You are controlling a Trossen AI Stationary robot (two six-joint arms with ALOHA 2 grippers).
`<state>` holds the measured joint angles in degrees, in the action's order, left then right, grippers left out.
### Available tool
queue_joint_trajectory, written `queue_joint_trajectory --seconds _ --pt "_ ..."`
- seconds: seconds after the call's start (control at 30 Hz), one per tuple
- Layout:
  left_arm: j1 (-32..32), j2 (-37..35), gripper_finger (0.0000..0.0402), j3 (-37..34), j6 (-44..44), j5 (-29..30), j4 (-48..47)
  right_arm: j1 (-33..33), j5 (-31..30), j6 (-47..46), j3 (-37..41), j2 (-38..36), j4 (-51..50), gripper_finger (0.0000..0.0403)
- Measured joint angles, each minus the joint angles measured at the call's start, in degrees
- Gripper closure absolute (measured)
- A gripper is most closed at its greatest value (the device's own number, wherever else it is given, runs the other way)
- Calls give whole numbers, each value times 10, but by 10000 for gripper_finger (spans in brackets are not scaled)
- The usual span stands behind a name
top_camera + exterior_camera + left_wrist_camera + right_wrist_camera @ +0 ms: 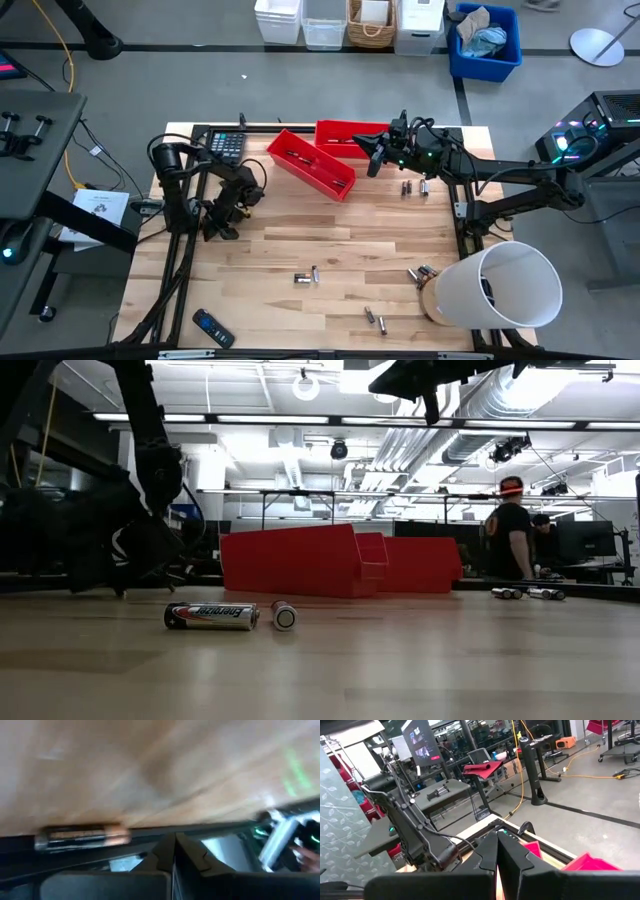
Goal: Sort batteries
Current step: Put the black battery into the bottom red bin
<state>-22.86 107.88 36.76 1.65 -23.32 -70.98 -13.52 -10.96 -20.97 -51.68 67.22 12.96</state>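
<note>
Over the back of the pale wooden desk (320, 230), my right pincer (375, 158) hangs above the near edge of the two red plastic bins (312, 165), its two dark fingers (496, 851) pressed together with nothing between them. My left pincer (222, 222) sits low at the desk's left side, likewise closed and empty; its wrist view shows one dark battery with a copper-coloured end (82, 837) lying just ahead of the fingers, apart from them.

Finding on progress: I judge the sort to be under way, between picks. A few small items lie in the tilted red bin, too small to identify. Loose silver-grey cylindrical batteries remain on the desk: a pair near the middle front (307, 276), a pair further front (375, 319), three just beside the right pincer (414, 186), and several touching the base of the white cylindrical container (500, 285) lying on its side at the front right.

Requirement for the next move, in my judgement: either pincer must open, descend over one battery with fingers set across its length, and close. The cells near the right pincer look the closest candidates. Rolling is the risk.

A black calculator (226, 144) and a black remote control (212, 327) also lie on the desk.
</note>
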Motion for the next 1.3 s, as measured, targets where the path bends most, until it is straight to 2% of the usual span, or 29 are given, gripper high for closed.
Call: queue_joint_trajectory --seconds 0.1,0.17,0.27,0.4,0.6,0.87,1.07,1.3 --pt "12 7 401 0 67 94 -1 0 0 0 0 0 -1 402" --pt "24 7 401 -1 111 112 4 0 0 0 0 0 0 402" --pt "56 -5 401 -11 166 104 18 0 0 0 0 0 -2 402" --pt "112 -24 401 -36 188 55 55 0 0 0 0 0 -3 402" --pt "158 -26 401 -27 217 60 68 0 0 0 0 0 -3 402" --pt "139 -44 401 21 223 157 50 0 0 -1 0 0 -4 402" --pt "102 -45 401 -32 193 126 54 0 0 -15 0 0 -6 402" --pt "60 -43 401 -24 192 123 54 1 0 -15 0 0 -14 402"
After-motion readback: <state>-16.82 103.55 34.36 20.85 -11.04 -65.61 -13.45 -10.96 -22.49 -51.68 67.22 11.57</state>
